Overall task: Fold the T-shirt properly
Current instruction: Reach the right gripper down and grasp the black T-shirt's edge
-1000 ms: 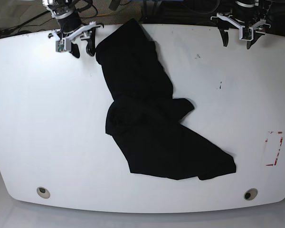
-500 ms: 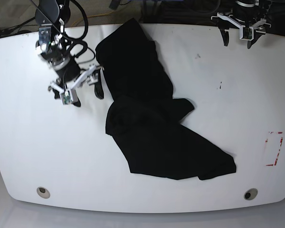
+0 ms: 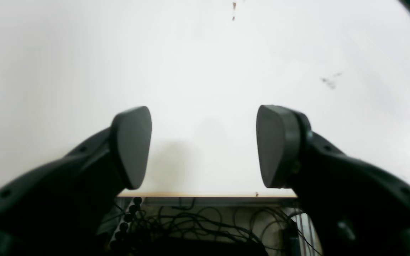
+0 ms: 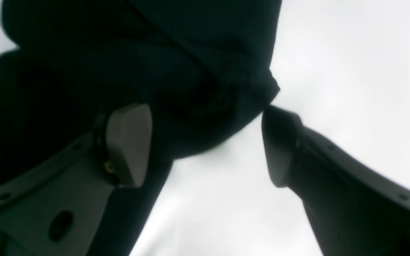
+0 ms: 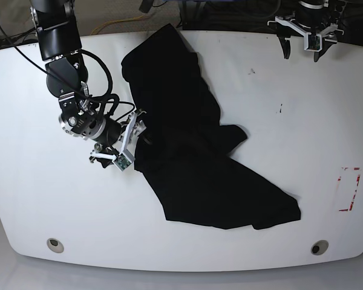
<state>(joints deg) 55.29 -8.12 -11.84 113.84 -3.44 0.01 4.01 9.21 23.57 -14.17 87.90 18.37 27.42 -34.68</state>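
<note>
The black T-shirt (image 5: 193, 145) lies crumpled in a long diagonal heap, from the table's back edge down to the front right. My right gripper (image 5: 136, 140) is still well above the table at the shirt's left edge, about halfway along it. In the right wrist view this gripper (image 4: 205, 142) is open: one finger (image 4: 128, 142) is over the T-shirt (image 4: 119, 64), the other (image 4: 279, 145) over bare table, and a rounded fold of cloth reaches in between them. My left gripper (image 5: 301, 51) hovers open at the back right edge, far from the shirt; nothing lies between its fingers (image 3: 203, 145).
The white table (image 5: 48, 199) has a red-marked rectangle (image 5: 349, 188) near its right edge and two round holes (image 5: 55, 244) (image 5: 319, 247) along the front. Small dark marks (image 5: 251, 72) dot the back right. Cables (image 3: 198, 224) hang beyond the back edge.
My right arm has swung from the back left corner forward and down toward the shirt's left edge, with its jaws spread wider. The left arm and the shirt have stayed still.
</note>
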